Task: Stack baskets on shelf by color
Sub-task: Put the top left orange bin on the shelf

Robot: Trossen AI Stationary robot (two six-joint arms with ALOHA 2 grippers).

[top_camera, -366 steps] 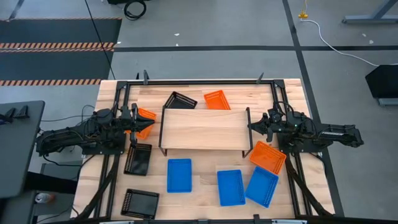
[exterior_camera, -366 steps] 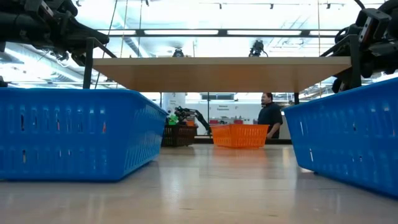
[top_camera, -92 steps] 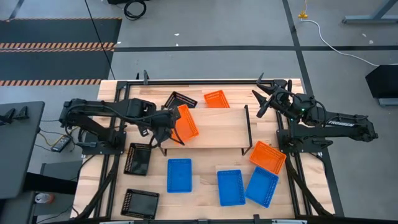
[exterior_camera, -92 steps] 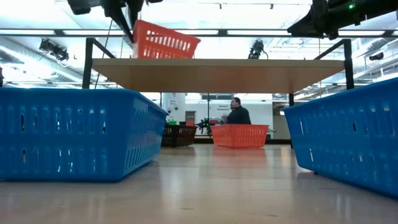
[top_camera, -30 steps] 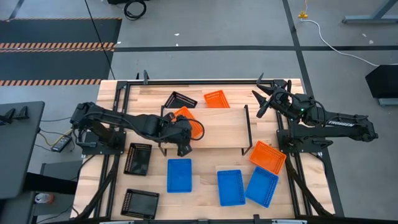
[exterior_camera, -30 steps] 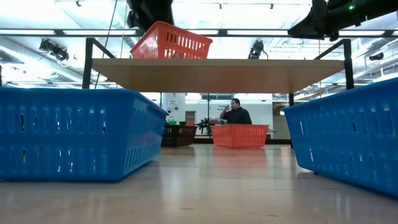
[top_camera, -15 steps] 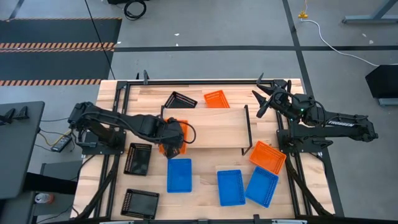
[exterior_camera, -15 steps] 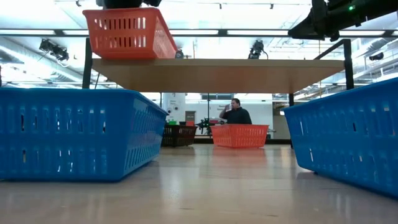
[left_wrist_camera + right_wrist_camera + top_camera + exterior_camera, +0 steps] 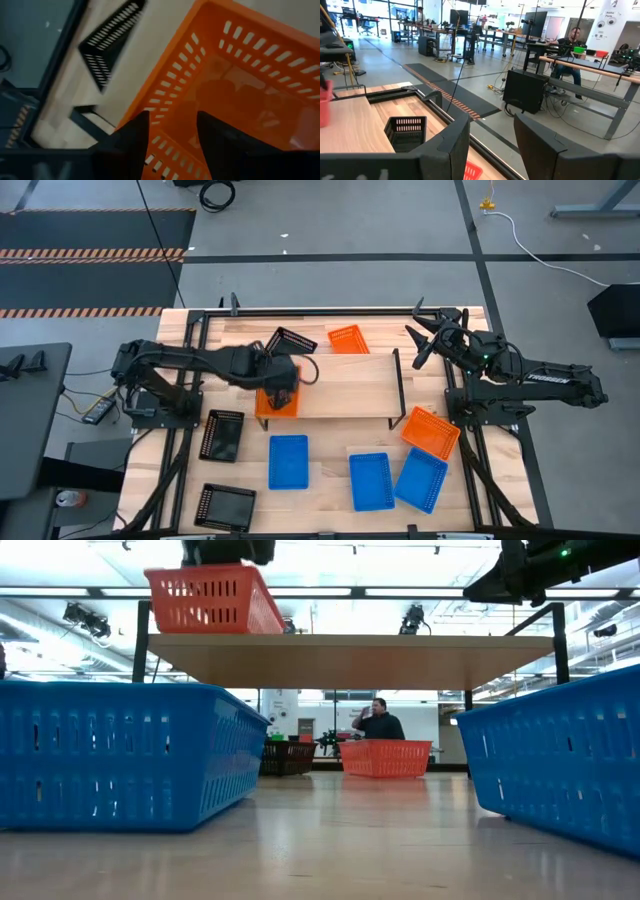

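The left gripper [image 9: 283, 392] covered most of the orange basket [image 9: 276, 402] at the shelf's [image 9: 350, 385] left end in the high view, so its grip could not be made out there. In the low view the picture's top edge cut off that gripper, and the side edges cut both blue baskets [image 9: 120, 755]. The left wrist view was blurred, with the orange basket's slotted walls and floor still visible.

Pale matt wood is seen on the low rectangular shelf board [image 9: 345, 385], carried on thin black metal legs [image 9: 142, 642]. On it, an orange perforated plastic basket [image 9: 212, 600], slightly glossy. Below it, blue mesh-walled plastic baskets [image 9: 120, 755] on smooth, faintly shiny light-wood tabletop planks [image 9: 330, 840].
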